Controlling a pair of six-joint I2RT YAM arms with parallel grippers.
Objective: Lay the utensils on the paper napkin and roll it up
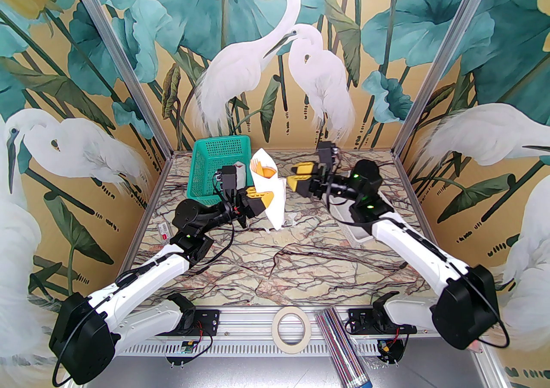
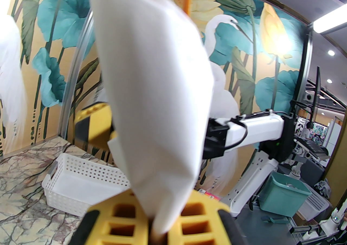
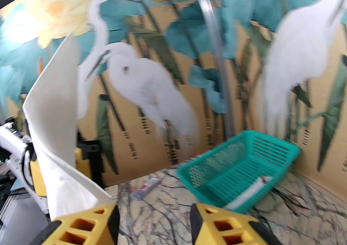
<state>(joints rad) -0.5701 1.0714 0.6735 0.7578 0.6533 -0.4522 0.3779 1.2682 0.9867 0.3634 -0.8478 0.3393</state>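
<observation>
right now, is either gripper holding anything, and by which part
The left gripper pinches the rolled paper napkin by its lower part, utensils showing at the top. The right gripper is open, holding nothing.

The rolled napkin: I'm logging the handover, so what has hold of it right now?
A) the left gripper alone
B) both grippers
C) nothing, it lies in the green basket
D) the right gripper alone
A: the left gripper is shut on the lower end of the rolled napkin, while the right gripper has its jaws open beside it with nothing between them.
</observation>
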